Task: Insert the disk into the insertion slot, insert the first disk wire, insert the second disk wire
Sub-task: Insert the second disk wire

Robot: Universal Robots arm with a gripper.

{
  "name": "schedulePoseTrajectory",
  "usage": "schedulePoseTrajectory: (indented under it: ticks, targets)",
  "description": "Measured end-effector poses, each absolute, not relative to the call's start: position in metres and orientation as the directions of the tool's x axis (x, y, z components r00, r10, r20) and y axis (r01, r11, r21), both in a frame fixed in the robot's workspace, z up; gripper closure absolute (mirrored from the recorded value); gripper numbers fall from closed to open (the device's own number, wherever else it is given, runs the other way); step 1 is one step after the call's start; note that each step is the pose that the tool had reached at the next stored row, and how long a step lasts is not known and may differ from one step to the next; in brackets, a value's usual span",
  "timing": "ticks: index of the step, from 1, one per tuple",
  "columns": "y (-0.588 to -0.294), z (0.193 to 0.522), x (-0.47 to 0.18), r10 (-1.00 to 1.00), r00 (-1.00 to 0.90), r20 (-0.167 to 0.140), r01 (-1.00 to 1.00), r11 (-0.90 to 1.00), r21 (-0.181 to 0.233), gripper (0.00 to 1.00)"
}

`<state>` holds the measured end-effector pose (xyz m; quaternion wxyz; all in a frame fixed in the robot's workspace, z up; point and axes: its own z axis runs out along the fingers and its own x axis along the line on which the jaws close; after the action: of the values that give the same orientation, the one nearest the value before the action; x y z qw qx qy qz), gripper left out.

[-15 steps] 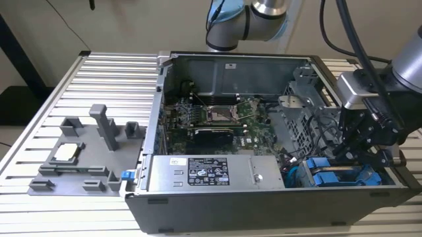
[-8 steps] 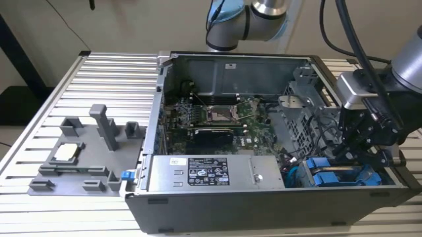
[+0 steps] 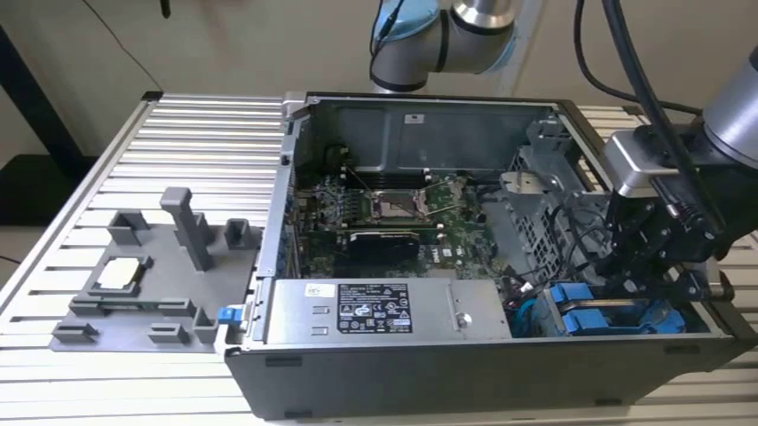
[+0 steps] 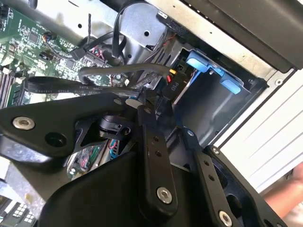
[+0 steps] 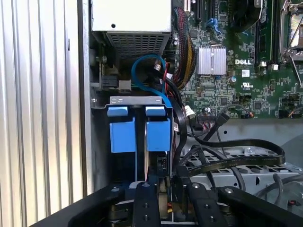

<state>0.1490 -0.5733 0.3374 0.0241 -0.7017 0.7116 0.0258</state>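
The disk (image 5: 157, 135) sits on its edge in its slot in the drive cage (image 5: 137, 100), at the front corner of the open computer case (image 3: 391, 377), with its blue frame showing. Just beside it stands another blue-framed drive (image 5: 122, 135), in the next slot. So I think the first step, putting the disk in, is already done. My gripper (image 5: 165, 189) hangs right behind the disk, and my two fingers (image 5: 144, 198) are narrow, with a small black plug (image 5: 162, 163) between them. I think I am holding that plug, but I cannot be fully sure. It looks like I am working on the first wire. Many black cables (image 5: 236, 158) loop close by, next to the green board (image 5: 246, 56). The next move calls for lining the plug up straight with the socket on the disk and pushing gently, so nothing bends. The loose cables must not snag my fingers.
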Motion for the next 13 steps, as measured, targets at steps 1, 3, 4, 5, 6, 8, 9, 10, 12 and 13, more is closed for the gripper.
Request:
schedulePoseTrajectory:
  ticks: [1,3,4,5,6,8,9,10,12,13]
  targets:
    - [-0.573,0.339,0.149,-0.997,-0.014,-0.071,-1.000,0.014,0.003,0.70]
    - [-0.573,0.342,0.149,-0.997,-0.014,-0.071,-1.000,0.014,0.003,0.70]
    - [-0.573,0.344,0.149,-0.997,-0.014,-0.071,-1.000,0.014,0.003,0.70]
    - [-0.573,0.347,0.149,-0.997,-0.014,-0.071,-1.000,0.014,0.003,0.70]
    - [-0.573,0.350,0.149,-0.997,-0.014,-0.071,-1.000,0.014,0.003,0.70]
    - [-0.573,0.358,0.149,-0.997,-0.014,-0.071,-1.000,0.014,0.003,0.70]
    - [-0.573,0.362,0.149,-0.997,-0.014,-0.071,-1.000,0.014,0.003,0.70]
    - [-0.573,0.366,0.149,-0.997,-0.014,-0.071,-1.000,0.014,0.003,0.70]
    - [-0.573,0.374,0.149,-0.997,-0.014,-0.070,-1.000,0.014,0.003,0.70]
    - [-0.573,0.378,0.149,-0.997,-0.014,-0.071,-1.000,0.014,0.003,0.70]
